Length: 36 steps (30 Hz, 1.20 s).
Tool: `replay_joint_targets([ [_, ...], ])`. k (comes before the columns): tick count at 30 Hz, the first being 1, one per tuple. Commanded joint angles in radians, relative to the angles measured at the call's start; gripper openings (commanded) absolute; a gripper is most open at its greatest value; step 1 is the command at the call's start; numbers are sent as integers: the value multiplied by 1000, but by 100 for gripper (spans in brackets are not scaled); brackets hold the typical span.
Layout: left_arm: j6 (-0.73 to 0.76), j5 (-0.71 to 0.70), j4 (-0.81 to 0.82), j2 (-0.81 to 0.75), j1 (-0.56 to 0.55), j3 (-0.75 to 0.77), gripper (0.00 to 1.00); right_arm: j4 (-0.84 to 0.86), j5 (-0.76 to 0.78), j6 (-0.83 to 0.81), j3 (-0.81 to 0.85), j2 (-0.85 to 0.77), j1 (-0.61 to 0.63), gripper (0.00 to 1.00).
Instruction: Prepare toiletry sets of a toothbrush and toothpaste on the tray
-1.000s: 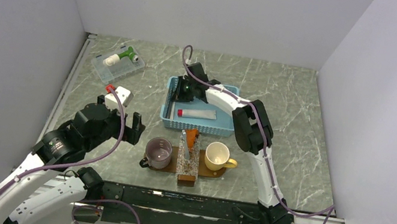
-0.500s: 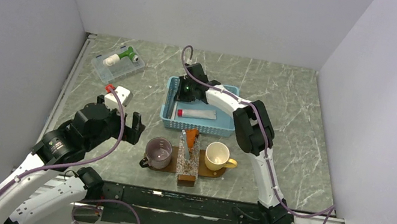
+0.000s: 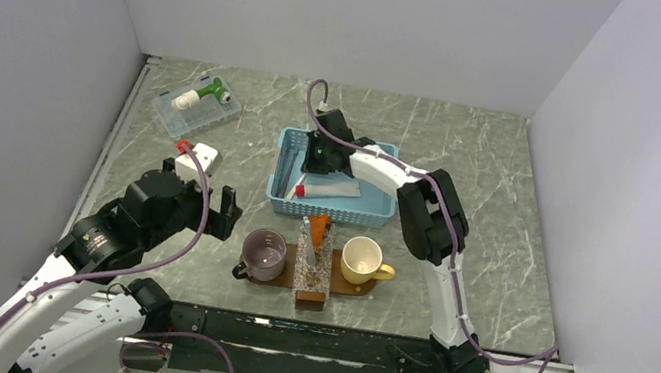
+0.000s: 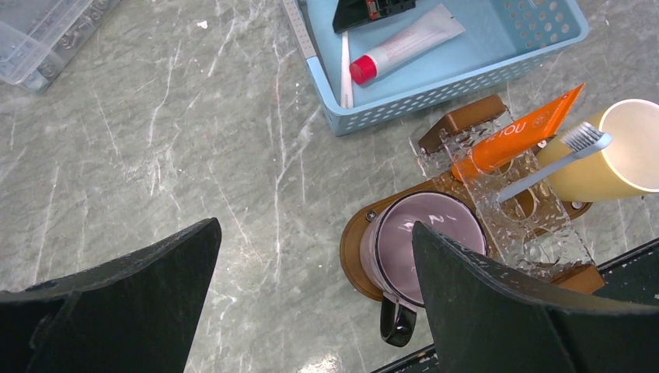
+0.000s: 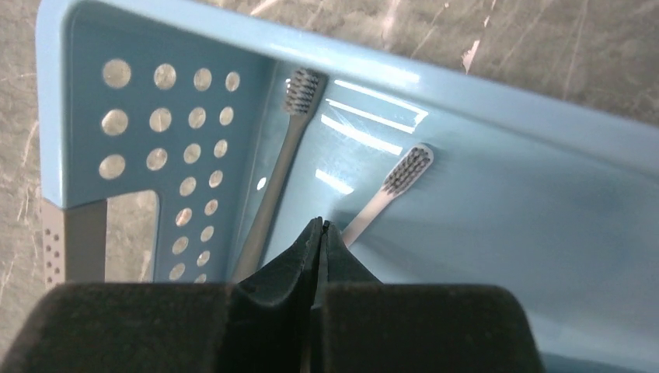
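The orange toothpaste (image 4: 517, 132) leans in a clear holder (image 4: 536, 221) on the brown tray (image 4: 356, 237), with a grey toothbrush (image 4: 544, 167) beside it. A pale toothbrush (image 5: 386, 194) and a grey one (image 5: 276, 183) lie in the blue basket (image 5: 544, 202). My right gripper (image 5: 320, 225) is shut, low inside the basket, its tips just beside the pale brush's handle; nothing shows between the jaws. In the top view it (image 3: 321, 158) sits at the basket's far left. My left gripper (image 4: 315, 227) is open above bare table, left of the tray (image 3: 345, 287).
A purple cup (image 4: 423, 241) and a yellow cup (image 4: 614, 151) stand on the tray. A white tube with a red cap (image 4: 404, 43) lies in the basket. A clear box (image 3: 198, 104) and a small white bottle (image 3: 196, 160) are at the back left.
My right arm has shifted slightly to the right over the basket, gripper still shut. The left arm has not moved.
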Motion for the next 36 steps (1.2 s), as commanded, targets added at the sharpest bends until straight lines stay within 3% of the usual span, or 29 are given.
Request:
replay_joint_targets([
  [1,19,17,42,4,8,4,99,22,25,-14,-24,-111,-5,0],
  [4,19,20,42,0,9,3,99,17,31,-16,-27,-142,-5,1],
  [9,19,20,41,-4,13,5,99,-32,83,-3,-14,-158,-5,27],
  [13,16,19,35,-4,15,7,99,-96,141,14,31,-130,-5,36],
  [22,13,31,31,-22,18,9,99,-161,186,64,78,-78,1,46],
  [36,9,53,24,-34,20,9,99,-290,252,70,287,83,41,49],
])
